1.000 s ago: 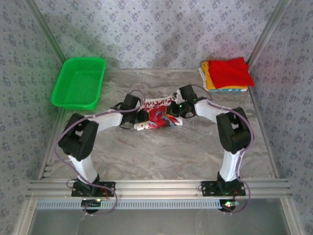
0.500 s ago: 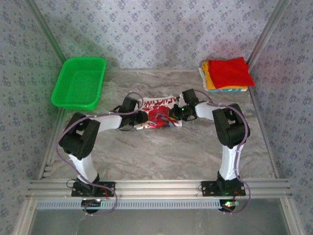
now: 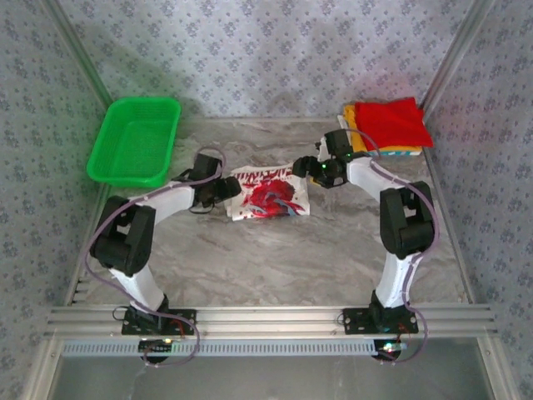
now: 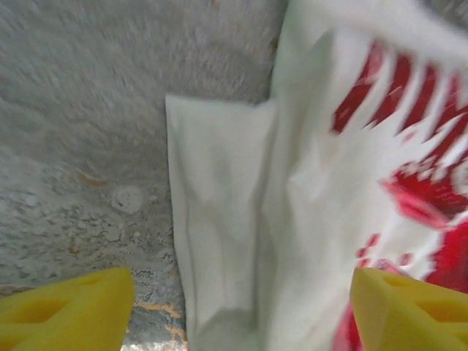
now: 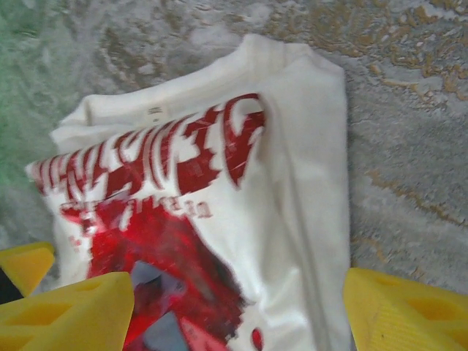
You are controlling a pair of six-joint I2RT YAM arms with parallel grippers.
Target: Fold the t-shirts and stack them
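On the table (image 3: pixel 275 258), folded white t-shirt (image 3: pixel 268 198), left fingers (image 4: pixel 66 311) and right fingers (image 5: pixel 402 311) spread wide, empty

Left pincer (image 3: pixel 230 190) and right pincer (image 3: pixel 301 167) both gape wide, empty, facing each other.

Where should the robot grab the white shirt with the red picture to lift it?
Probably its two side edges, one gripper each: the left gripper coming from the left, the right gripper from the right. The white t-shirt lies flat and folded, so holding both sides should keep it from sagging open.
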